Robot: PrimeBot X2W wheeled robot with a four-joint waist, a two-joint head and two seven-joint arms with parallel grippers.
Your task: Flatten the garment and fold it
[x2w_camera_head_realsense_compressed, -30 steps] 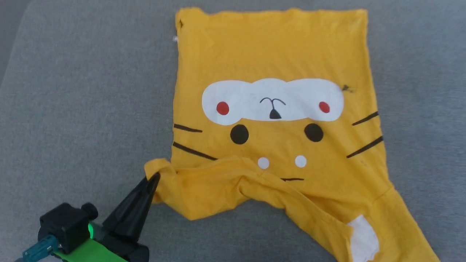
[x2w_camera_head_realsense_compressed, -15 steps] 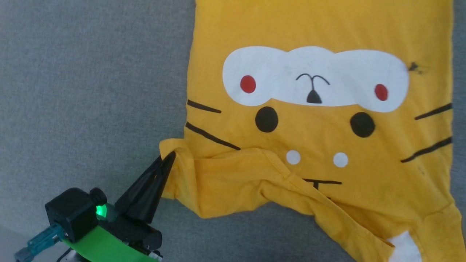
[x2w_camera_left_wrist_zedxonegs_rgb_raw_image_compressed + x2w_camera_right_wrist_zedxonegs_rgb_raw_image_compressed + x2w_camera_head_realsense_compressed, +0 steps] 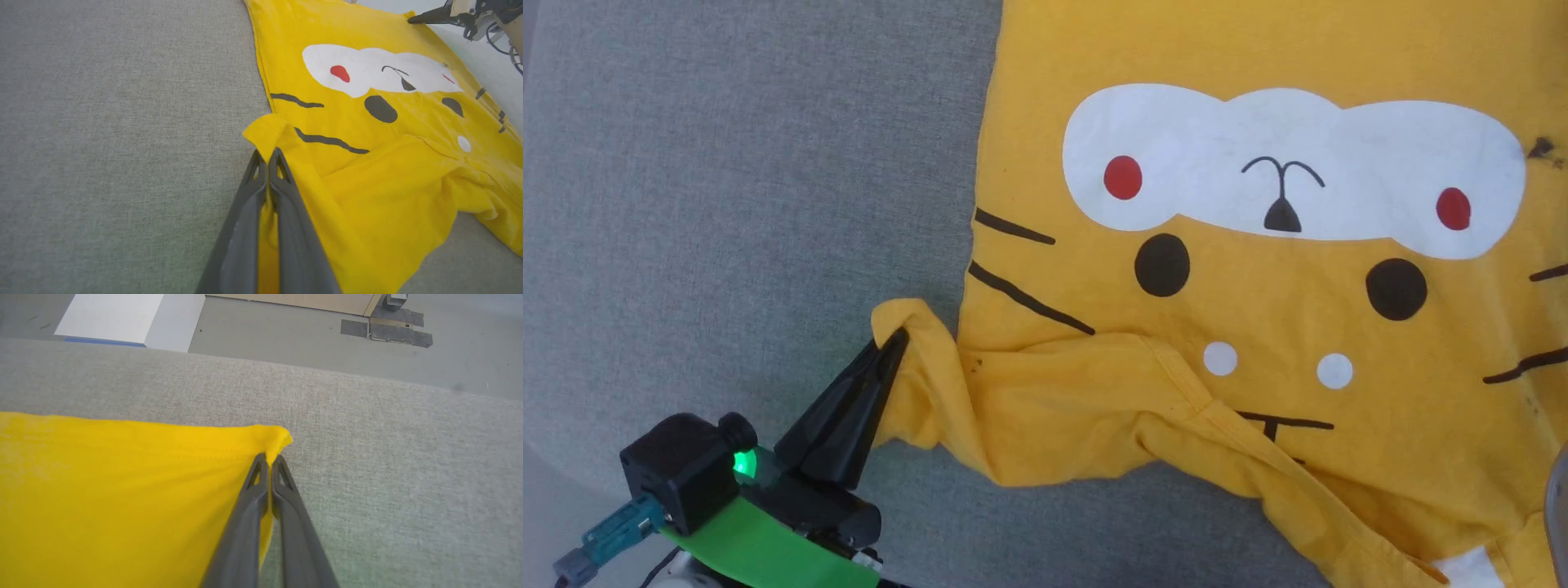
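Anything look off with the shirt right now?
Yes: the garment is folded over its own print and bunched beside the left gripper, not flat. A dark smudge sits at the right end of the white patch.

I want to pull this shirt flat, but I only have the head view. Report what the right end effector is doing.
Observer: Its wrist view shows the right end effector shut on a corner of the garment, with the cloth pinched at its tips.
Operator: Confirm the left grip too. From above, I can see cloth at the fingertips.
Observer: In the left wrist view, the left end effector is shut, with yellow cloth running down between its fingers.
Operator: Say where the right-hand corner sits.
Observer: It is on the grey padded surface, short of the far edge. Beyond that edge is floor.
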